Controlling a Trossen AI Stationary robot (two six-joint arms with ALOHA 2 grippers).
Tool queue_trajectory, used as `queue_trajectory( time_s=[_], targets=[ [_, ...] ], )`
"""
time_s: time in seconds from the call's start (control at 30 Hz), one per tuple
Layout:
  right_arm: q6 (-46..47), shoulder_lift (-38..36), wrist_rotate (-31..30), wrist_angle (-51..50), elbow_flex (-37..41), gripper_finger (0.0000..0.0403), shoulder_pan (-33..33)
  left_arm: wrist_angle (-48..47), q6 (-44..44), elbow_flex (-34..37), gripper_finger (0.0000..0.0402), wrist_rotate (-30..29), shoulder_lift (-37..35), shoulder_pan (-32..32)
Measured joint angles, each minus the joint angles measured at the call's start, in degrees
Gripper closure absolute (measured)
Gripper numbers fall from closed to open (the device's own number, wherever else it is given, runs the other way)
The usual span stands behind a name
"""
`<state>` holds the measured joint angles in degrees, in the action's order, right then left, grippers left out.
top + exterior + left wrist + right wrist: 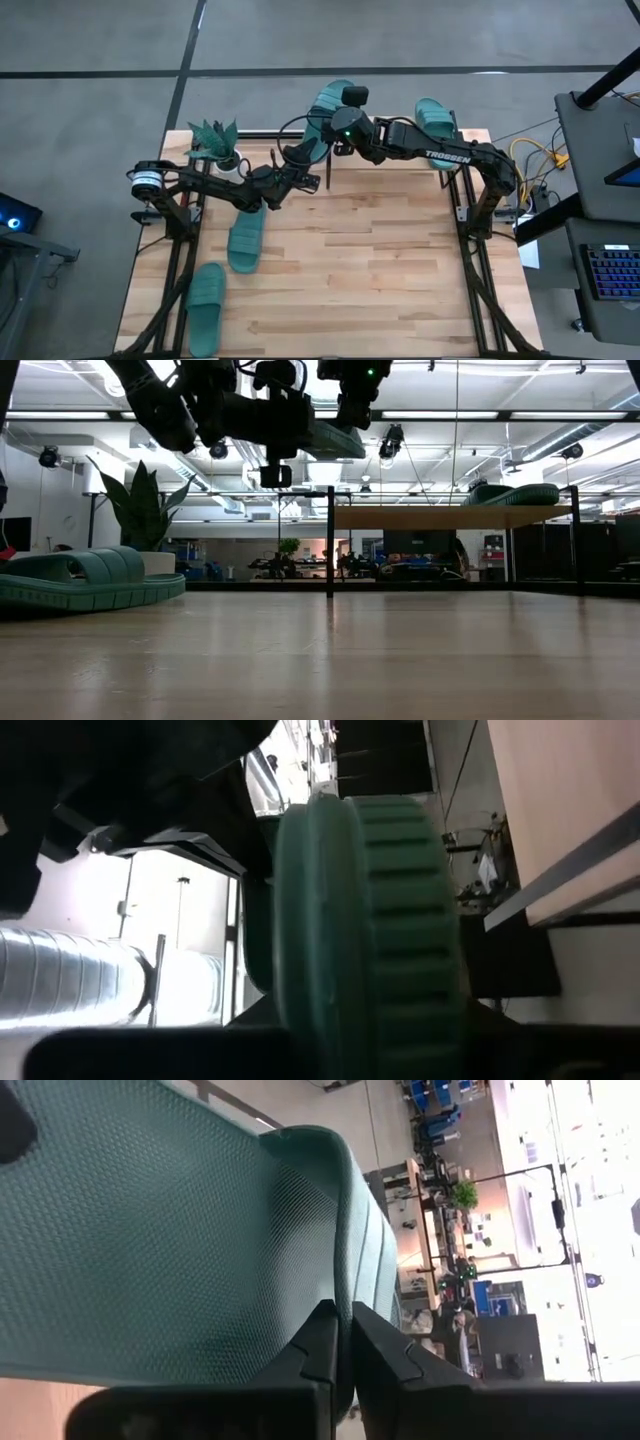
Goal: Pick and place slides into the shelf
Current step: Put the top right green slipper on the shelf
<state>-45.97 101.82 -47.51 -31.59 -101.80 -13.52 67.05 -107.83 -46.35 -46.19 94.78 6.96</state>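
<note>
A teal slide (332, 100) hangs high over the table's far edge, between both grippers; it also shows in the low view (335, 440). My right gripper (340, 130) is shut on it from the side. My left gripper (305, 155) is at its near end, opening. The shelf (450, 517) stands at the far right, and a second slide (435, 118) lies sole down on its top board. Two more slides (245, 237) (205, 300) lie sole down on the table's left half. My left gripper is letting go of the slide at its near end (310, 940), coming level from the table's left. The slide fills the wrist view and hides the place of contact. My right gripper pinches the thin edge of the strap (340, 1295) between its two fingers (385, 1350), one on the textured inner face and one on the ribbed outer face. It comes from the right, tilted slightly down. The slide is lifted clear, about level, higher than the shelf top.
A spiky green plant in a white pot (215, 140) stands at the far left, close to my left arm. The shelf's black leg (328, 175) stands just near the grippers. The table's middle and right near part are bare wood (380, 270).
</note>
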Motion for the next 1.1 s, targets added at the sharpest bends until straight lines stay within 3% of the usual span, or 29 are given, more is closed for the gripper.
queue_trajectory(
  time_s=[0.27, 0.53, 0.63, 0.73, 0.9, 1.1],
  targets=[
    [-3.22, -0.08, -0.32, -0.12, 0.04, 0.0393, -0.07, -0.12, 6.72, 0.60, 0.0203, 1.76, -0.85, -0.02],
    [-2.69, -3.17, 0.37, -1.53, 0.04, 0.0394, -0.21, -0.90, 14.91, 4.07, 0.0161, 2.90, -5.32, 0.87],
    [-0.53, -5.32, 6.14, -4.25, 0.04, 0.0394, -0.62, -4.94, 23.11, 7.73, 0.0160, 9.26, -9.70, 1.88],
    [0.52, -7.49, 11.66, -4.59, 0.66, 0.0394, -0.91, -14.23, 32.36, 10.31, 0.0160, 19.38, -15.96, 3.34],
    [-2.38, -9.56, 12.10, -4.38, 1.78, 0.0394, -1.05, -32.76, 43.91, 9.84, 0.0160, 34.14, -25.54, 4.46],
    [-2.95, -11.76, 21.30, -4.83, 4.21, 0.0394, -1.06, -33.46, 44.50, 10.05, 0.0160, 37.70, -31.22, 4.86]
  ],
)
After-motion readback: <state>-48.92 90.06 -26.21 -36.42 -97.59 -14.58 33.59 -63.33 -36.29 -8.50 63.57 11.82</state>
